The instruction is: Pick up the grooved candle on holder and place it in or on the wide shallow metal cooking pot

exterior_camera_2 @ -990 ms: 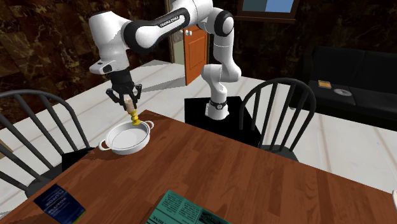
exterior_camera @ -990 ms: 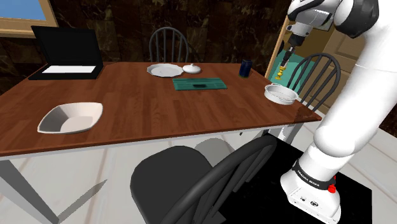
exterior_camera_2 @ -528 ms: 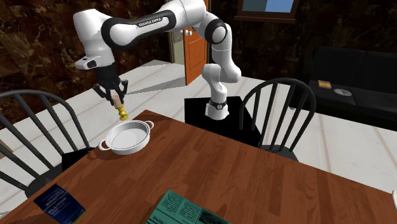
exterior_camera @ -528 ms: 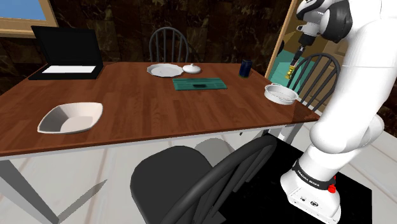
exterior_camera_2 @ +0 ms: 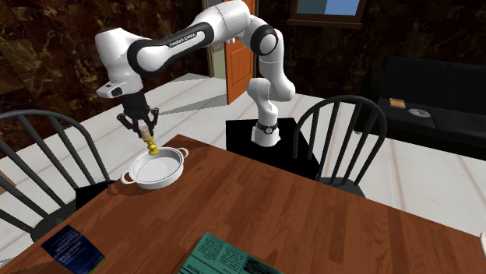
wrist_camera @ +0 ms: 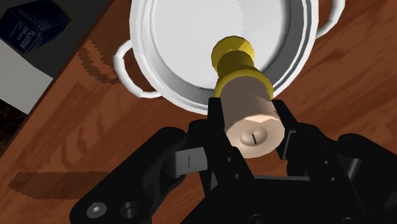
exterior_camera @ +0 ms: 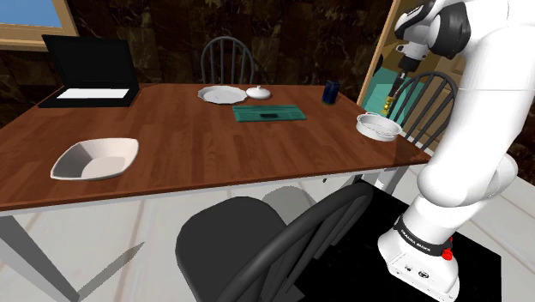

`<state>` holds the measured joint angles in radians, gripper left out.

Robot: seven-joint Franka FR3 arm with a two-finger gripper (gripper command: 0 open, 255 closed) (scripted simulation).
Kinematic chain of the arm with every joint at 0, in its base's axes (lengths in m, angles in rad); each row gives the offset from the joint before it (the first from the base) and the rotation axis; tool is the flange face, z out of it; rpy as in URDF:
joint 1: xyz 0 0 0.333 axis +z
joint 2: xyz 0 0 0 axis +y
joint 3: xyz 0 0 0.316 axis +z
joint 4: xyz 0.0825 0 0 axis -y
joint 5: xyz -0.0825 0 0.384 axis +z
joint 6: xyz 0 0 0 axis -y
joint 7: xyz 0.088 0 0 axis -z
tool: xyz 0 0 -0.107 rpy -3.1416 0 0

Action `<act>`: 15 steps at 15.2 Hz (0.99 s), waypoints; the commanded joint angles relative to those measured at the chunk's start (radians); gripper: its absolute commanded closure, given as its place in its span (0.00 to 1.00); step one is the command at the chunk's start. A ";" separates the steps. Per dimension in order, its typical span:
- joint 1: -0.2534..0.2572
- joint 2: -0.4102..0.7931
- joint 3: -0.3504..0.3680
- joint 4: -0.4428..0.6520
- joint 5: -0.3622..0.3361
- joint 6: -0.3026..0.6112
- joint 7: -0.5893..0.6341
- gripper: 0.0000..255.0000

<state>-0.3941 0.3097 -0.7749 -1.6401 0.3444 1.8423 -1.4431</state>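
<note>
My gripper (wrist_camera: 248, 121) is shut on the candle (wrist_camera: 249, 105), a beige cylinder on a gold holder (wrist_camera: 233, 56); one black finger (wrist_camera: 217, 118) presses each side. The candle hangs holder-down just above the white shallow pot (wrist_camera: 184, 38) with two loop handles, over its rim on the side nearer me. In the second exterior view the gripper (exterior_camera_2: 143, 128) holds the candle (exterior_camera_2: 150, 143) right above the pot (exterior_camera_2: 163, 176) at the table's corner. In the shoulder view the candle (exterior_camera: 389, 102) hangs over the pot (exterior_camera: 378, 127), tilted slightly.
A dark blue box (exterior_camera_2: 74, 247) and a green mat (exterior_camera_2: 226, 261) lie on the brown table (exterior_camera_2: 296, 226). Black spindle chairs (exterior_camera_2: 39, 167) (exterior_camera_2: 343, 140) stand close by the pot's corner. Farther off lie a white bowl (exterior_camera: 94, 159), a plate (exterior_camera: 220, 93) and a laptop (exterior_camera: 90, 73).
The gripper swung the candle past the pot's edge toward the second exterior view's left, then came back a little and lower, so the holder now hangs just above the pot's rim.
</note>
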 commanded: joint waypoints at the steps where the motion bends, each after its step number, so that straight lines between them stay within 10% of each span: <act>1: 0.004 0.001 0.002 -0.023 0.003 0.024 -0.002 1.00; 15: 0.000 0.039 0.019 -0.112 0.042 0.137 -0.038 1.00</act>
<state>-0.3942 0.3483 -0.7561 -1.7520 0.3859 1.9784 -1.4809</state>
